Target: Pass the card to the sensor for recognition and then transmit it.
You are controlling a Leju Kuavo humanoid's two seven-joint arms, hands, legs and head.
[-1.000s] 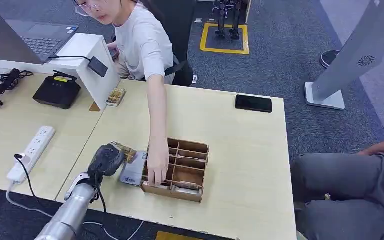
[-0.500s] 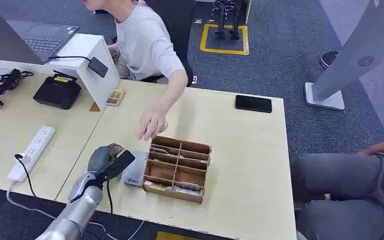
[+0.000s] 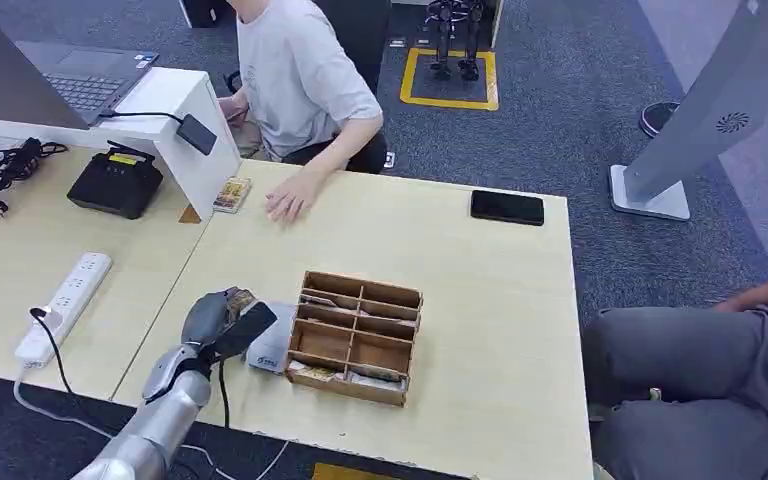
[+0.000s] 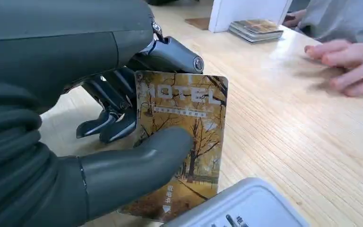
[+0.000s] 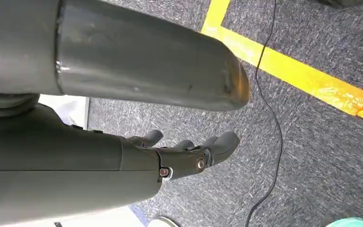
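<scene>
Now the left hand [image 4: 99, 142], smooth dark-grey with a ribbed cover, pinches a glossy rectangular hotel card printed with autumn trees [image 4: 182, 146] between thick thumb and darker fingers; the card stands nearly upright above the pale wood-grain tabletop [image 3: 480, 280] near its front edge, just beside a flat light-grey rounded plastic card sensor [image 3: 272, 340]. In the head view the same hand [image 3: 222, 322] sits on its silver arm, left of a shallow brown cardboard box with compartments [image 3: 355, 338]; the sensor touches the box's left side. Cards lie in the box's front compartments. A small stack of similar printed cards [image 3: 231, 193] rests near the far-left corner by a white block stand [image 3: 185, 135]. A black matte phone [image 3: 507, 207] lies near the far edge. A person in a grey T-shirt [image 3: 300, 75] sits beyond that edge, one hand [image 3: 288, 203] flat on the wood. The right hand [image 5: 189, 153] hangs over grey carpet, fingers loosely apart, holding nothing. Since a second ago, the person's hand has withdrawn from the box to the far side, the box sits slightly farther right, and the left hand has turned the card up off the sensor.
</scene>
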